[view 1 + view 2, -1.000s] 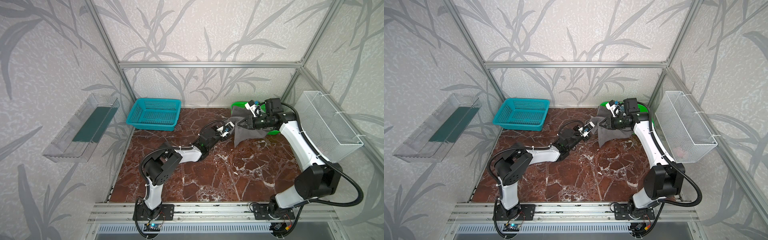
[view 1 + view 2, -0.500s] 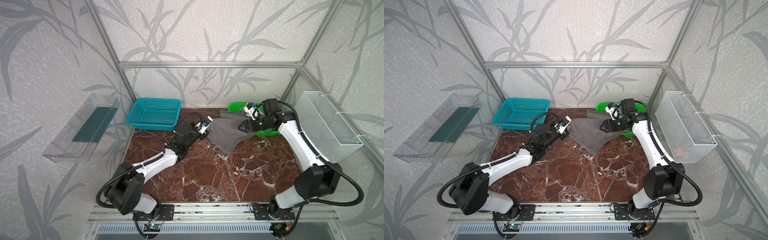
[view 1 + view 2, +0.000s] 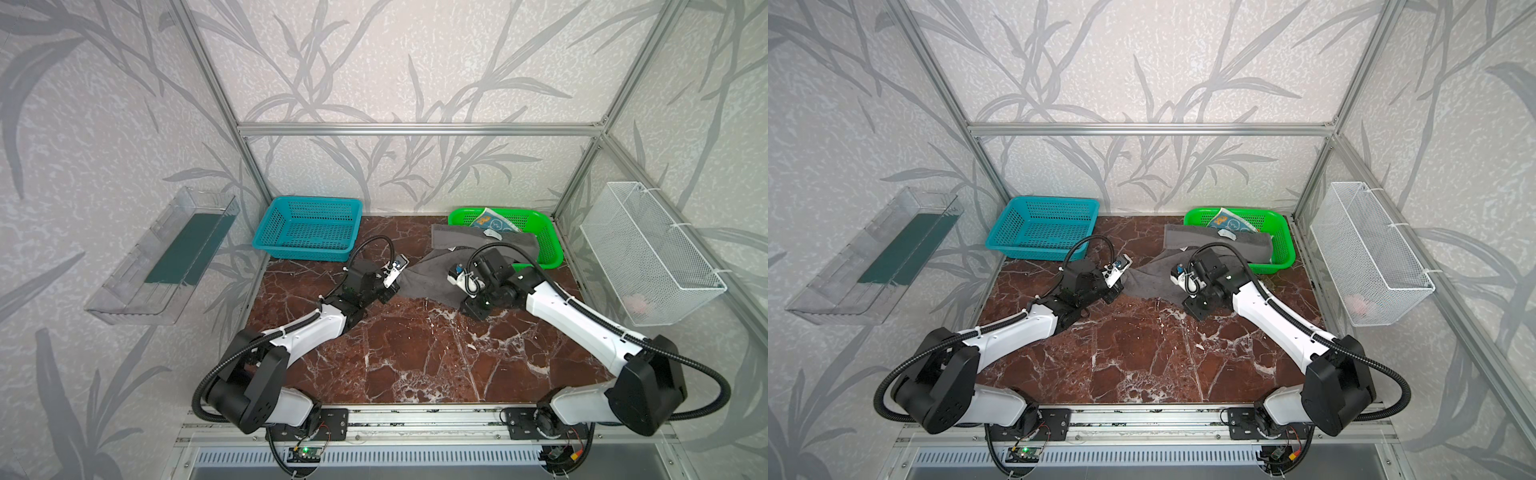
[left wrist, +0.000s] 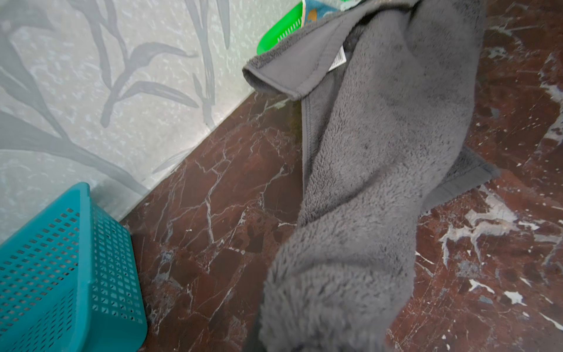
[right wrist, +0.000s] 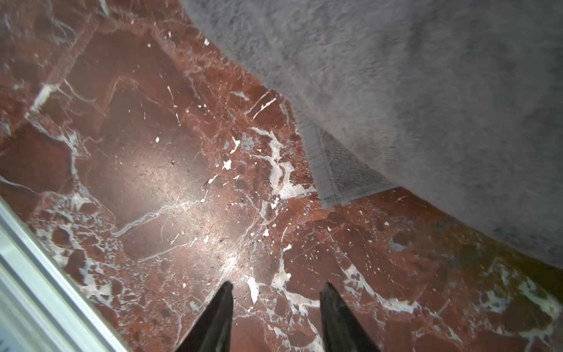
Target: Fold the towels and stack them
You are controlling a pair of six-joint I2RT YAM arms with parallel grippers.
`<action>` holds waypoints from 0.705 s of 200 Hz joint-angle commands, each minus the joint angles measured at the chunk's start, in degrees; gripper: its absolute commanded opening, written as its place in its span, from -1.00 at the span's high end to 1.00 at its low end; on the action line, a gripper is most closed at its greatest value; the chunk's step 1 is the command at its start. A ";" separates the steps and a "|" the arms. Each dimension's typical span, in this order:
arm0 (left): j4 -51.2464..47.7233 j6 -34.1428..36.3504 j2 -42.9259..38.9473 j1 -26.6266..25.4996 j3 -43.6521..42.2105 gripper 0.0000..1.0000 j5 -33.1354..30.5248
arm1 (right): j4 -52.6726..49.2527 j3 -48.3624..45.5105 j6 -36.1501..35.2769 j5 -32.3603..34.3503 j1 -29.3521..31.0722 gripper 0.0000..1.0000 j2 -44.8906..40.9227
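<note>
Right gripper no longer on grey towel; now low over marble table, jaws apart, empty, towel's hemmed corner just ahead of fingertips, not touching. Left gripper clamped on towel's other end, cloth bunched there. Towel trails across table, far edge with white tag draped over green basket rim. Teal-blue printed towel lies inside basket.

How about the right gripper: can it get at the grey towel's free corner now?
Probably yes: the right gripper is open and empty, and only bare marble table lies between it and the near corner of the grey towel.
</note>
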 commanded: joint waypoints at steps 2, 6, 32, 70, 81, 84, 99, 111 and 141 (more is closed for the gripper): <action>3.03 -0.68 2.40 0.90 1.16 1.00 1.31 | 9.25 -3.08 -4.75 4.86 -0.15 0.05 -0.13; 3.33 -0.79 2.84 0.88 1.47 1.00 1.44 | 9.74 -3.22 -5.38 5.28 -0.15 0.05 0.67; 5.28 -1.09 5.26 0.97 3.27 1.00 2.26 | 8.90 -0.41 -7.56 8.02 -0.98 0.05 7.42; 6.86 -1.96 7.19 1.13 5.32 1.00 3.03 | 11.22 3.10 -10.62 6.88 -4.23 0.01 15.76; 6.94 -2.21 7.55 1.14 5.78 1.00 3.50 | 10.66 4.29 -11.88 7.63 -4.53 0.00 17.80; 6.90 -2.27 7.65 1.14 5.92 1.00 3.62 | 10.58 4.47 -12.03 8.22 -4.52 -0.01 19.10; 7.27 -2.66 8.05 1.17 6.11 1.00 3.77 | 9.56 5.73 -12.16 9.72 -5.09 -0.04 21.93; 7.60 -3.18 8.23 1.13 6.05 1.00 3.68 | 9.31 6.12 -11.38 9.76 -5.84 -0.10 23.15; 7.91 -3.66 8.82 1.16 6.04 1.00 3.87 | 9.71 6.02 -11.54 7.60 -6.27 -0.19 24.57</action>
